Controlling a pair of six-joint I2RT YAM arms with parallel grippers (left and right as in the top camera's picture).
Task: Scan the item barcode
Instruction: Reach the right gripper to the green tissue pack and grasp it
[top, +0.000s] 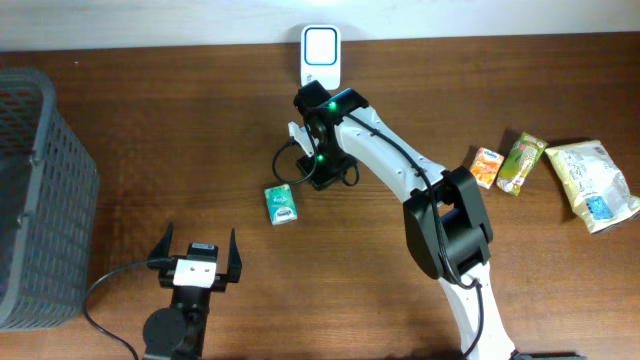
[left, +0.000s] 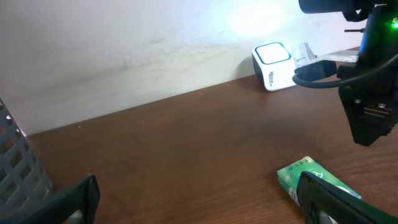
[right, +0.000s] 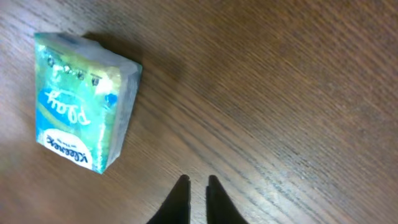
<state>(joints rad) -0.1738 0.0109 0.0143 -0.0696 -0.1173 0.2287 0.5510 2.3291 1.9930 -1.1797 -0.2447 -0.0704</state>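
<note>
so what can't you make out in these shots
- Barcode on the tissue pack: on the side face in the left wrist view, too small to read.
- Contents of the basket: overhead, cut by the left edge, dark inside the mesh.
- Print on the snack packets: overhead, too small.

You have one white scanner (top: 320, 55). One green tissue pack (top: 282, 203) lies on the near side of the scanner, slightly to its left. One grey basket (top: 40, 200) stands far to the scanner's left. You have three snack packets well to its right: an orange packet (top: 486, 167), a green packet (top: 521, 163) and a pale bag (top: 592, 185). You have two arms, the left arm (top: 185, 300) and the right arm (top: 390, 160).
</note>
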